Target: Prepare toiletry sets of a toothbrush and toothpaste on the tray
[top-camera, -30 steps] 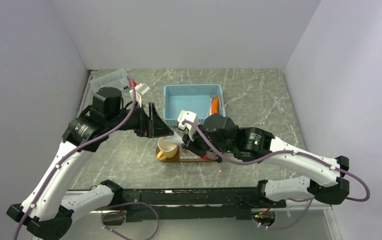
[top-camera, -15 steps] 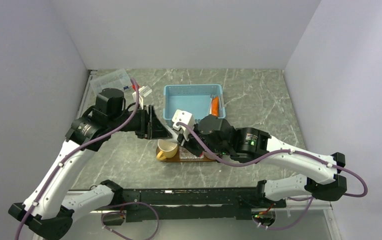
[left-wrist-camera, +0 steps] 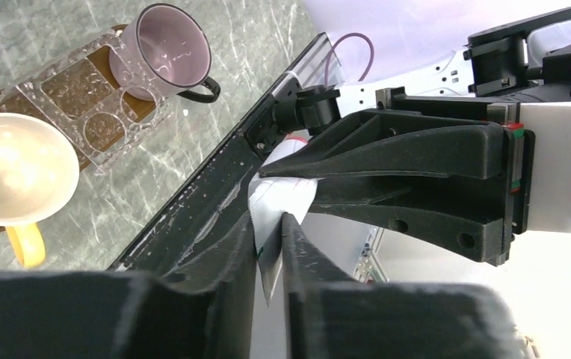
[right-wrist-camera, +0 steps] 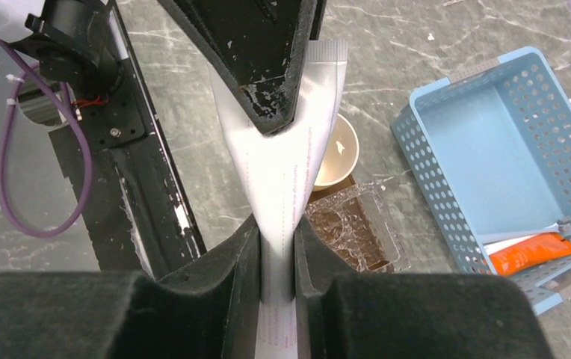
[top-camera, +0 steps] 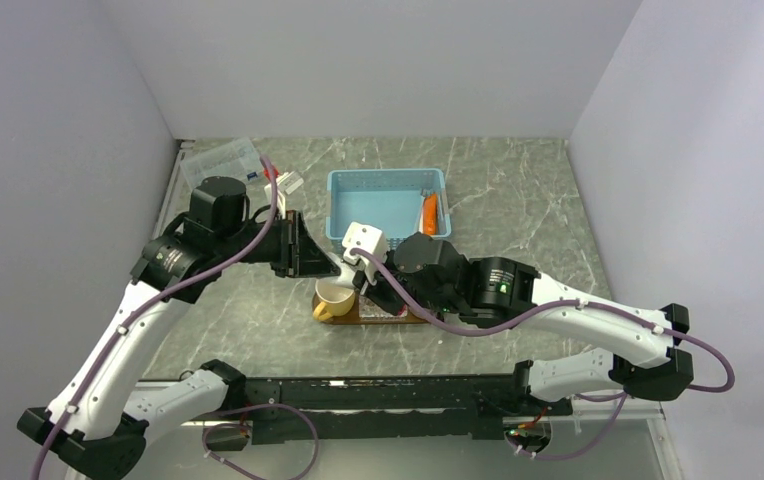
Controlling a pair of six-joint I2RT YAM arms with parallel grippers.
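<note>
Packet [right-wrist-camera: 290,149] lengthwise, left claw [left-wrist-camera: 271,228] to right claw [right-wrist-camera: 276,228]

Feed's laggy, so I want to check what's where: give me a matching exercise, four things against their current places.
Things:
1 white packet
2 orange tube
3 clear holder
4 yellow mug

Places:
A in the basket
B flat on the tray, between two mugs
C pinched between left gripper and right gripper
D upright at the tray's end

Pairs: 1-C, 2-A, 3-B, 4-D
</note>
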